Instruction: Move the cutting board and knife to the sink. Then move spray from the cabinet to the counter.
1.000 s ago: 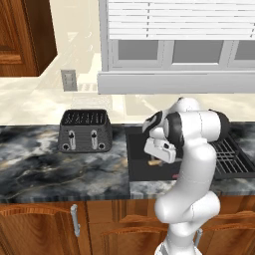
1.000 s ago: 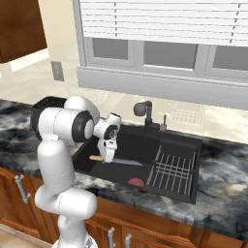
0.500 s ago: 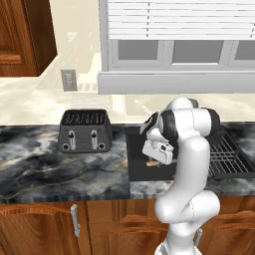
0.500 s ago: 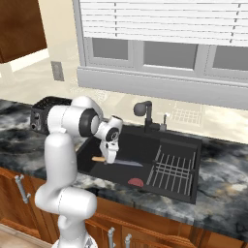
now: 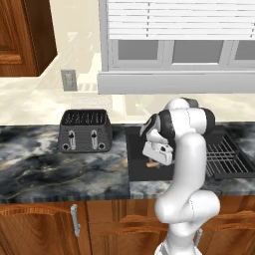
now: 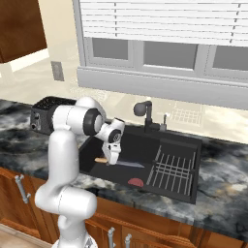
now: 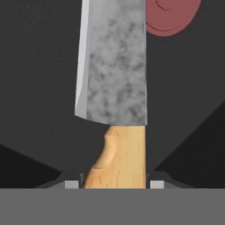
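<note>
One knife (image 7: 115, 88) sits between the two fingers of the tool (image 7: 115, 184) at the bottom centre of the hand view — its tan handle fills the gap between the partly spread jaws, so the tool looks closed on the handle, blade running up the frame over the dark sink (image 6: 177, 140) floor. In the right base view the tool (image 6: 112, 162) hangs low inside the basin near centre frame, knife (image 6: 121, 163) level beside a reddish cutting board (image 6: 136, 182) — the black toaster (image 5: 84, 130) stands on the marble surface (image 5: 60, 169) at left.
</note>
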Robot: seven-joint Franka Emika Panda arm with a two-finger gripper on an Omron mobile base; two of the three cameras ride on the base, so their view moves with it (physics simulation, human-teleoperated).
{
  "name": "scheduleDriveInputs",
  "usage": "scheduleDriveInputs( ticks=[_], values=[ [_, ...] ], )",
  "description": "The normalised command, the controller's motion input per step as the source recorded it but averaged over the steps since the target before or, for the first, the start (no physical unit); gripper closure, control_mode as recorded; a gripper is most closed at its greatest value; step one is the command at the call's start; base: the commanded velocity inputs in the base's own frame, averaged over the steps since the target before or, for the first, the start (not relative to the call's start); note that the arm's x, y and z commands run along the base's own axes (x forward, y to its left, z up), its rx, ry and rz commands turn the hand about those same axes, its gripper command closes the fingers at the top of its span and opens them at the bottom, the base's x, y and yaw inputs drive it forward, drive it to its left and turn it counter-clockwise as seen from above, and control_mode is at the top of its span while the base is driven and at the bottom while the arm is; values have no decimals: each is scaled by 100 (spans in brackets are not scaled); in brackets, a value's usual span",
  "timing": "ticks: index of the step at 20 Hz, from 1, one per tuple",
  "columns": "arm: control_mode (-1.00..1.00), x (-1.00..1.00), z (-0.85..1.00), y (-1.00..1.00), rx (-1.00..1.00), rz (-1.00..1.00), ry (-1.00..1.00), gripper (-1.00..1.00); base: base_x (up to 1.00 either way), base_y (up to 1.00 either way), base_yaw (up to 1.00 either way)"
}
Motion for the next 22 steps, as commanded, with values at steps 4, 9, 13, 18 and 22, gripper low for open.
scheduleDriveInputs(
  ticks=[4,9,13,18,22],
  values=[
    [-100,13,-19,-8,0,0,0,100,0,0,0],
    [-100,13,-20,-8,0,0,0,100,0,0,0],
    [-100,21,-24,-3,0,0,0,100,0,0,0],
    [-100,35,-27,0,0,0,0,100,0,0,0],
    [-100,35,-24,0,0,0,0,100,0,0,0]
  ],
)
